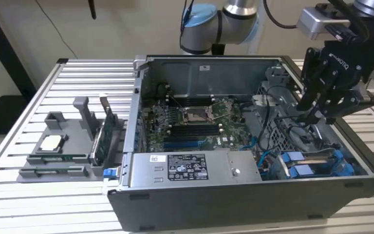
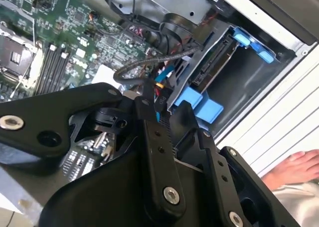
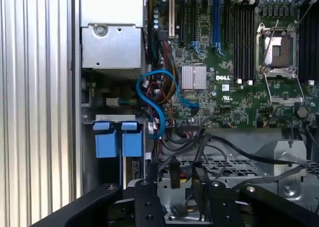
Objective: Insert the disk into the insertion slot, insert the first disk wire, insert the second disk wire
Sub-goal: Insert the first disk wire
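The disk sits edge-on inside the insertion slot, its blue carrier tabs facing out of the bay. In the exterior view the blue carrier lies in the drive cage at the case's near corner on that view's right. My gripper hangs over the case's side at the exterior view's right, above the cage. In both wrist views its black fingers are part open around the dark connector of a black sleeved disk wire. The gripper does not hold that connector yet.
A silver power-supply box fills the case's near side, and the green motherboard lies behind it. A looped blue cable and a black cable bundle crowd the cage. A grey stand with green cards sits at the exterior view's left. A person's hand rests on the slatted table.
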`<control>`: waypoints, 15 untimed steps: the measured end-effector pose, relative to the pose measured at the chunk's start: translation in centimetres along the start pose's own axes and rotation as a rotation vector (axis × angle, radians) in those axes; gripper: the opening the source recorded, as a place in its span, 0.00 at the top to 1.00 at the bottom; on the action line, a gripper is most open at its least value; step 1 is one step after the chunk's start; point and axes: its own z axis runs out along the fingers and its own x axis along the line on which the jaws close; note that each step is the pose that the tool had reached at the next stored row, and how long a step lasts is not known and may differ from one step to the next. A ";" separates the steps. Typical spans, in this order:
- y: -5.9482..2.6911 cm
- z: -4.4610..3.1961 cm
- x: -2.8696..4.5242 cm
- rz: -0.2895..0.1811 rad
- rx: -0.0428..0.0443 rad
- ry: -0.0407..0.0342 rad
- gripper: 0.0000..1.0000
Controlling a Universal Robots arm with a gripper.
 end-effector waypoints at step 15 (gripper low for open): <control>-0.02 0.50 0.03 -0.002 -0.0008 -0.0503 0.78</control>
